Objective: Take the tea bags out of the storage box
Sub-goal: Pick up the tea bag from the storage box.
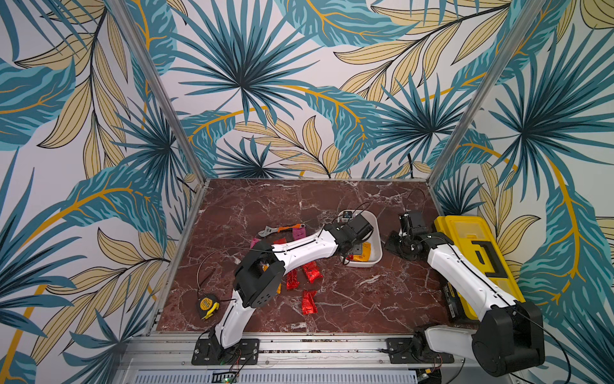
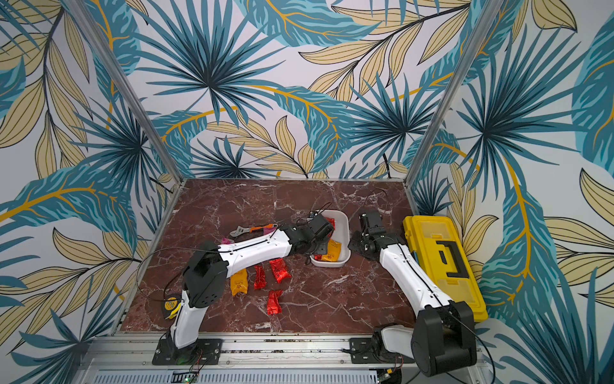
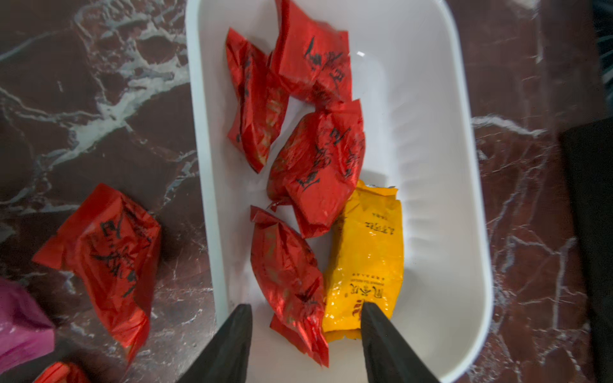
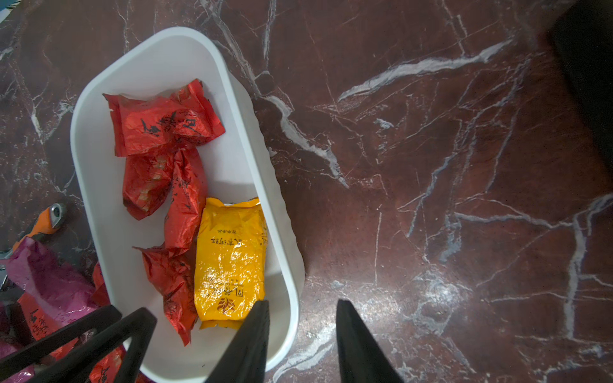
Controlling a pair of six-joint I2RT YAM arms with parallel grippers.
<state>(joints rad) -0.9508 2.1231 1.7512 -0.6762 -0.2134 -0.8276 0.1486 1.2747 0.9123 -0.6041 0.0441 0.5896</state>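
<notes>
The white storage box stands right of the table's middle. It holds several red tea bags and one orange-yellow tea bag. My left gripper hangs open inside the box, its fingers either side of a red bag's end, one tip over the yellow bag. My right gripper stands open at the box's right side, its jaws astride the rim with a gap showing. Other tea bags lie on the table left of the box: red ones, an orange one and two magenta ones.
An orange-handled wrench lies behind the loose bags. A yellow tape measure sits near the left arm's base. A large yellow toolbox runs along the table's right edge, next to the right arm. Patterned walls close in three sides.
</notes>
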